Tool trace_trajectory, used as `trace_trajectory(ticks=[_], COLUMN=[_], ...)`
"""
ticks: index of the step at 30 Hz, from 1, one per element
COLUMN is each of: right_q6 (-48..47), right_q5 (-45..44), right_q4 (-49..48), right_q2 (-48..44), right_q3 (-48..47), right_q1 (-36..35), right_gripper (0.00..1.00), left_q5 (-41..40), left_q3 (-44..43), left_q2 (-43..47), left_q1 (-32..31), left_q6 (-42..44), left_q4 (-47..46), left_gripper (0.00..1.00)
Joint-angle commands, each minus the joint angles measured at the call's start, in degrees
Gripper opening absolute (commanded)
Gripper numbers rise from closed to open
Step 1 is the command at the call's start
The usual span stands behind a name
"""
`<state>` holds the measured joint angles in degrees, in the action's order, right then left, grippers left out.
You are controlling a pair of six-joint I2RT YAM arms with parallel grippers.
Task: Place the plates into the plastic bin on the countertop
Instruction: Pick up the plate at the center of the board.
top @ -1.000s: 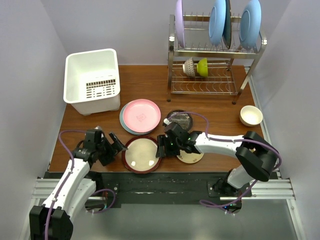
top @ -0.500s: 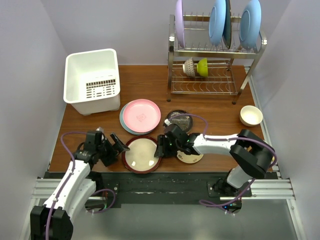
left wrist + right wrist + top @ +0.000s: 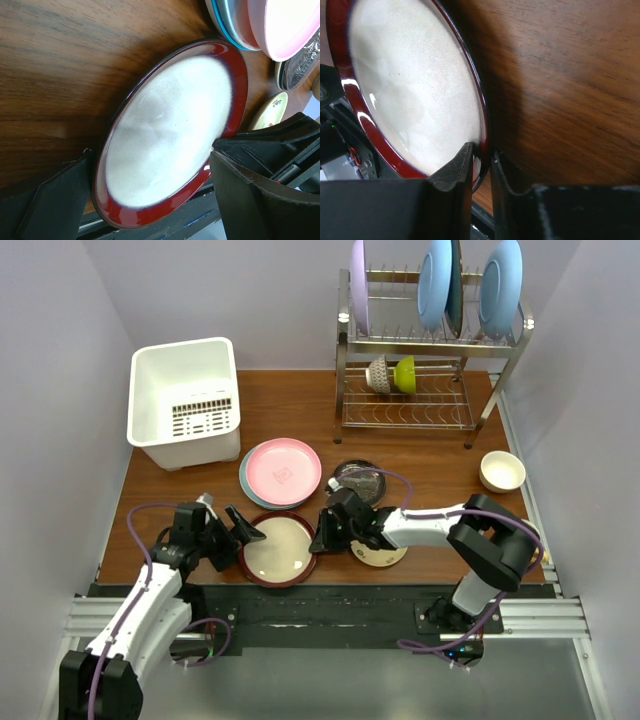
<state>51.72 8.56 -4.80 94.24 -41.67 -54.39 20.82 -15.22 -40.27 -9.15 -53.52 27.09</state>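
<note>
The cream plate with maroon rim lies at the front of the countertop, its right side seemingly raised a little. My right gripper is shut on its right rim; the right wrist view shows the rim pinched between the fingers. My left gripper is open at the plate's left edge, and the plate fills the space between its fingers. The pink plate sits on the blue-and-cream plate. The dark glass plate and the fruit-motif plate lie near the right arm. The white bin stands at the back left.
A two-tier steel rack with light-blue and lilac plates, a patterned bowl and a green one stands at the back right. A cream bowl sits at the right edge. The table's front edge runs just below the maroon-rimmed plate.
My right gripper has slid left and closed on the maroon-rimmed plate's rim, shifting the plate left. My left gripper has moved right, up to the plate's left edge.
</note>
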Motion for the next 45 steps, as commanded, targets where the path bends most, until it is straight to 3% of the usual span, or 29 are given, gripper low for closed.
trace_trajectory(ticks=[1, 3, 29, 45], right_q6=[-0.92, -1.36, -5.32, -4.35], right_q5=[1.46, 1.81, -2.67, -2.41], right_q4=[-1.53, -1.53, 8.92, 8.23], right_q2=[2.53, 2.36, -12.23, -18.3], right_q3=[0.63, 0.54, 1.68, 5.45], right_q1=[-1.07, -1.07, -1.07, 0.69], right_gripper=[0.08, 0.0, 0.0, 0.0], left_q5=[0.98, 0.98, -3.77, -0.96], left_q3=[1.07, 1.16, -2.35, -0.69], left_q2=[0.11, 0.28, 3.0, 7.48], left_q1=[-1.14, -1.14, -1.4, -1.49], left_q6=[-1.06, -1.06, 1.66, 1.92], left_q4=[-0.02, 0.15, 6.48, 3.42], left_gripper=[1.0, 1.0, 1.0, 0.99])
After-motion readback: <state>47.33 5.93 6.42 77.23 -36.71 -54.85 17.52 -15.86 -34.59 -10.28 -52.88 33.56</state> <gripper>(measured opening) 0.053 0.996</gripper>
